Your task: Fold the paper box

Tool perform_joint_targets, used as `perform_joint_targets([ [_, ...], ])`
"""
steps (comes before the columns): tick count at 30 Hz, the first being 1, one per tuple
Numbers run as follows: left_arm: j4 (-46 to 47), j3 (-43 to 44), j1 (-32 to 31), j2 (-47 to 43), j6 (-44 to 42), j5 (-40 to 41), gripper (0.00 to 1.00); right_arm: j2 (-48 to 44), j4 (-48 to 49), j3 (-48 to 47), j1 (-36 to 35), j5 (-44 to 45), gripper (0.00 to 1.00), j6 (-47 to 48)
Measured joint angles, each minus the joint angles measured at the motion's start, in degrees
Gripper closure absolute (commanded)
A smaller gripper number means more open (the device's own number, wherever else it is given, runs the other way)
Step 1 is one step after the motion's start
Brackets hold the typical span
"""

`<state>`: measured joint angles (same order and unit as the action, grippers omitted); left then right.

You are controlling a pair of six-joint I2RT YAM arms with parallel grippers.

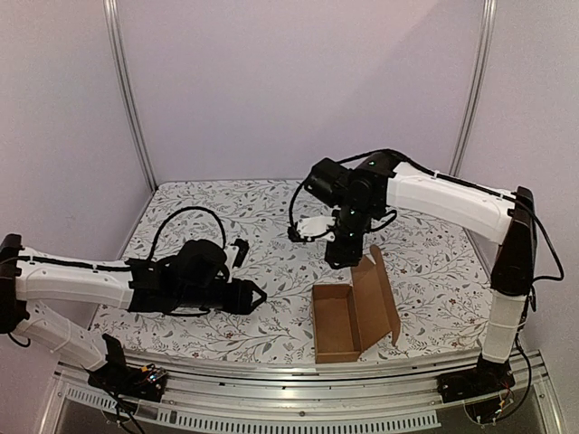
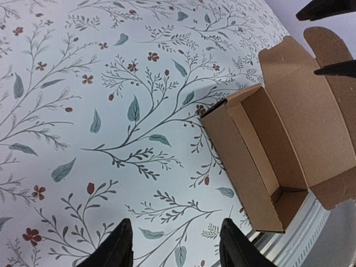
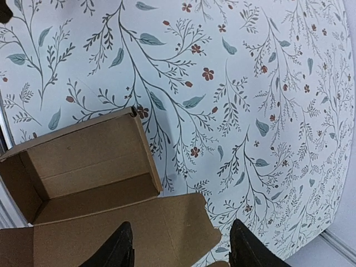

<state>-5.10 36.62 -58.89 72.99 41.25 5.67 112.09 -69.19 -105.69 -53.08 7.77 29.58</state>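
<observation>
Toward the near right of a floral cloth (image 1: 226,217), sitting just behind the metal rail (image 1: 298,372) that runs along the front edge: one paper box (image 1: 336,318) (image 2: 261,161) (image 3: 83,161), plain brown, unprinted. Standing with its tray part formed, four walls up, the cavity facing upward and holding nothing visible. Carrying its lid flap (image 1: 380,289) (image 2: 311,111) (image 3: 139,233) unfolded, rising at a slant on the robot's right side of the tray in the top view. Showing side tabs (image 2: 340,196) at the ends of that lid in the left wrist view, not tucked in.

Entry two, left gripper (image 1: 259,297) (image 2: 175,245): hovering low over the cloth to the left of the box, well apart from it and pointing toward it. Holding its fingers a middling way apart and gripping nothing, with only patterned cloth showing between them.

Entry three, right gripper (image 1: 342,262) (image 3: 181,247): hanging nose-down just behind the box, near the far top corner of the lid flap. Holding its fingers apart to a similar gap and clamping nothing. Looking down over the lid flap and the tray's open cavity in its own wrist view. Touching the lid's edge or clearing it: not telling from these views.

Surrounding the scene: pale walls (image 1: 298,90) and two upright metal posts (image 1: 127,90) at the far corners.
</observation>
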Motion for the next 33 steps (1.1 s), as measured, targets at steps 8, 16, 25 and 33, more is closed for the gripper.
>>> perform_joint_targets([
  [8, 2.60, 6.86, -0.09, 8.46, -2.45, -4.07, 0.46, -17.09, 2.34, 8.44, 3.08, 5.18, 0.36, -17.46],
  [16, 5.01, 9.29, -0.11, 12.61, -3.98, -6.99, 0.46, -29.42, 2.58, 19.74, 6.64, 2.97, 0.30, -34.95],
  [25, 6.27, 9.68, -0.11, 14.84, -4.63, -8.13, 0.46, -31.89, 4.57, 26.99, 6.23, -4.74, 0.40, -46.80],
  [33, 6.56, 9.44, -0.11, 14.78, -4.76, -7.96, 0.46, -29.68, 4.70, 28.11, 3.93, -4.50, 0.58, -51.25],
])
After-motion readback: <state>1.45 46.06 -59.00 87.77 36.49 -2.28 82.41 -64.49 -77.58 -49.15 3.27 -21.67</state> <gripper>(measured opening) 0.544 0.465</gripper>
